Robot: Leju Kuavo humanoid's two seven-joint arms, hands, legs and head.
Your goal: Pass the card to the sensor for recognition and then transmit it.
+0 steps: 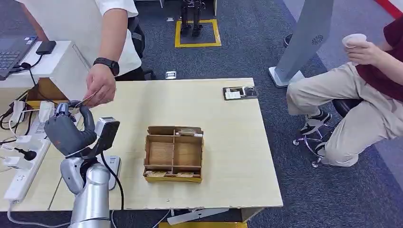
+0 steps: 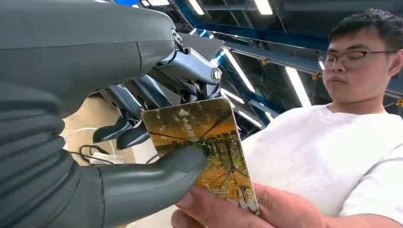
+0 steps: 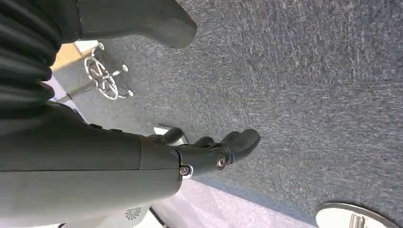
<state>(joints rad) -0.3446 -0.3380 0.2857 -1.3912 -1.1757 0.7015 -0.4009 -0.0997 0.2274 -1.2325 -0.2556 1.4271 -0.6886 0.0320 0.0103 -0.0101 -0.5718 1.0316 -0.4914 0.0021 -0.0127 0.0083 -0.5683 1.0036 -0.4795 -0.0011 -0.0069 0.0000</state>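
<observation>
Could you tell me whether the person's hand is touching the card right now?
Touching: the left wrist view shows the person's hand under the card.

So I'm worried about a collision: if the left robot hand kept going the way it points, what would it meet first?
Probably the person's hand, already touching the card the left robot hand holds; depth is unclear.

The card (image 2: 204, 147) looks shiny and smooth. The box (image 1: 174, 153) is brown cardboard. The table (image 1: 228, 142) is pale, matt wood.
</observation>
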